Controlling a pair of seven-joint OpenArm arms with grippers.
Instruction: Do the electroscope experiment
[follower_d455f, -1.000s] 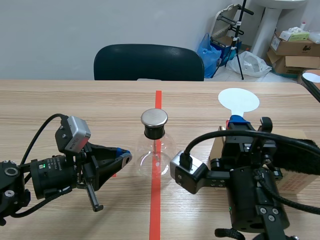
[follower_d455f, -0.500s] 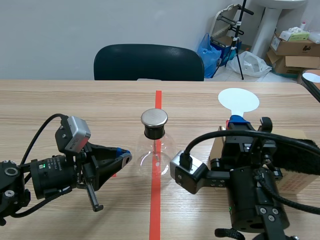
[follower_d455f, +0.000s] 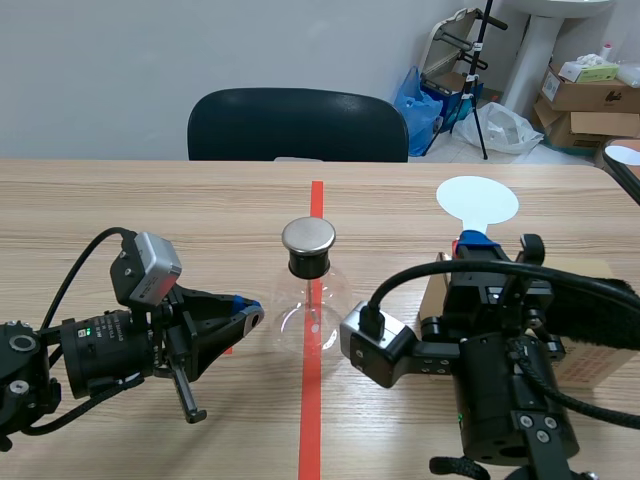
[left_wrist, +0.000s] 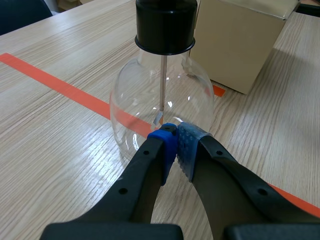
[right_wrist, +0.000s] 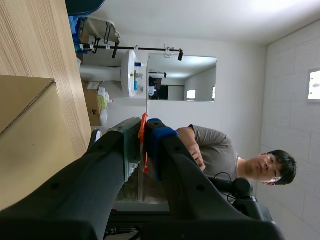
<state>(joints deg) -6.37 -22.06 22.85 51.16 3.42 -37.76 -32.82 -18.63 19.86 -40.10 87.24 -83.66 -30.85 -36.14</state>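
The electroscope, a clear glass flask with a black stopper and a round metal cap, stands on the red tape line at mid-table. In the left wrist view the flask shows a thin rod inside it. My left gripper lies low at the flask's left, shut on nothing, its blue pads meeting just short of the glass. My right gripper is at the flask's right and points level across the table. It is shut on a thin orange-red strip between its pads.
A cardboard box sits behind my right arm, close to the flask. A white round paddle is held up in my right gripper. A dark chair stands across the table. A person shows in the right wrist view.
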